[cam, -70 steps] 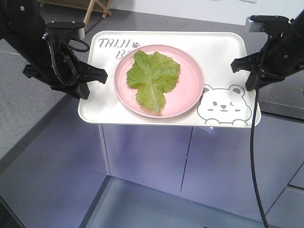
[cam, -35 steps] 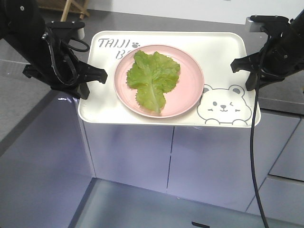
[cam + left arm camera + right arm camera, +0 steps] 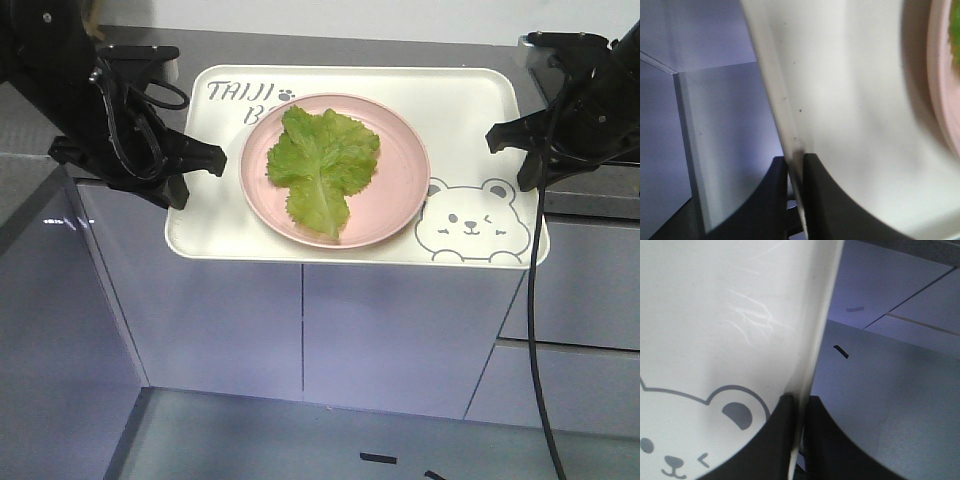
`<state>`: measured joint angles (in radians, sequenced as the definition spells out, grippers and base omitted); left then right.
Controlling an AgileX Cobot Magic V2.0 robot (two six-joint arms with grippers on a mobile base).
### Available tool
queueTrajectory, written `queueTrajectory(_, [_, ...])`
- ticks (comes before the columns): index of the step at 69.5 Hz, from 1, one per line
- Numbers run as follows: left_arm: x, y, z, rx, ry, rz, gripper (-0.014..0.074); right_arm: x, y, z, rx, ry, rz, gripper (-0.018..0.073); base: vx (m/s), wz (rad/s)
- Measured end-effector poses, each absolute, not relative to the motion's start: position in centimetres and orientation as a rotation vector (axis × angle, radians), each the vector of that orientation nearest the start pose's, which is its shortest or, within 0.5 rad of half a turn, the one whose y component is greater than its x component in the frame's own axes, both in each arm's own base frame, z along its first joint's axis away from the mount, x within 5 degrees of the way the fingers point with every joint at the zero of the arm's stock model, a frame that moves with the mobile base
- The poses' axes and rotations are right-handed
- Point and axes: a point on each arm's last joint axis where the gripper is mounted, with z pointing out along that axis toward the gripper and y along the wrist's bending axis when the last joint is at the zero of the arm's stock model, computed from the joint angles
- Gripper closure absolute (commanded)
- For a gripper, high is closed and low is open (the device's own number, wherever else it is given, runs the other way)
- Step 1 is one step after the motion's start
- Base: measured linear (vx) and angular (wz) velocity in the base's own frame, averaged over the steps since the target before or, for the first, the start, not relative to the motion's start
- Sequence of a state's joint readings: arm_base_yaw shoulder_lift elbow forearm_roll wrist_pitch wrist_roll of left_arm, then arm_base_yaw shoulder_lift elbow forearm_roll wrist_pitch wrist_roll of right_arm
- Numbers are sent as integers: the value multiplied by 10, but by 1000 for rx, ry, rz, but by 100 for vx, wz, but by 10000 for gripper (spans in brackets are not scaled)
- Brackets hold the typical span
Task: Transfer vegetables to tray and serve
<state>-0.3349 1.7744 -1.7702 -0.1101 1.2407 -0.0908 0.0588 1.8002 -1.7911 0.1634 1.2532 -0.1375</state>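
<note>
Carrying the tray aloft across the middle of the frame, resting it on nothing, above pale cabinet fronts and in front of a grey counter top along the upper edge.

Pinching the tray's rim at frame left with the left gripper, jaws narrowed onto the thin edge, one finger above and one below. Showing the same clamp close up in the left wrist view, black fingers meeting on the rim.

Pinching the opposite rim at frame right with the right gripper, likewise closed down on the edge, just beside the winking bear drawing.

Keeping the tray roughly level, to judge from the front view.

Lying flat at centre frame: the lettuce, a single ruffled leaf, spread on the pink plate, not touching the tray itself. Sitting on the tray in turn, that plate, covering part of the grey lettering at upper left.

Judging the transfer half as done, with leaf and plate both riding on the tray. Judging the serving half as under way only: tray lifted, not yet set down anywhere. Remaining, by this reading: bringing the load to its destination, lowering it evenly, then opening both claws and backing away without tipping the plate.
</note>
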Motion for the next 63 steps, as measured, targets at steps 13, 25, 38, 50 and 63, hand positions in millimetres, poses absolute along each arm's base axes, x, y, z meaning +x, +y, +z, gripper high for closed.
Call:
queueTrajectory(13, [355,-134,352,316,2731,-273,602,383,37,348,-241,2723,205,568,-2,-21])
queueTrajectory(25, [355,-134,352,316,2731,-273,602,383,37,348,-241,2724,205,568,0,-6])
queueTrajectory(38, [355,-134,352,316,2731,-273,602,383,37,348,-241,2724,205,568,0,0])
queueTrajectory(50, [355,-134,352,316,2731,-273,602,383,37,348,-241,2724,205,568,0,-1])
queueTrajectory(63, [355,-134,352,316,2731,-273,602,383,37,348,-241,2724,205,568,0,-2])
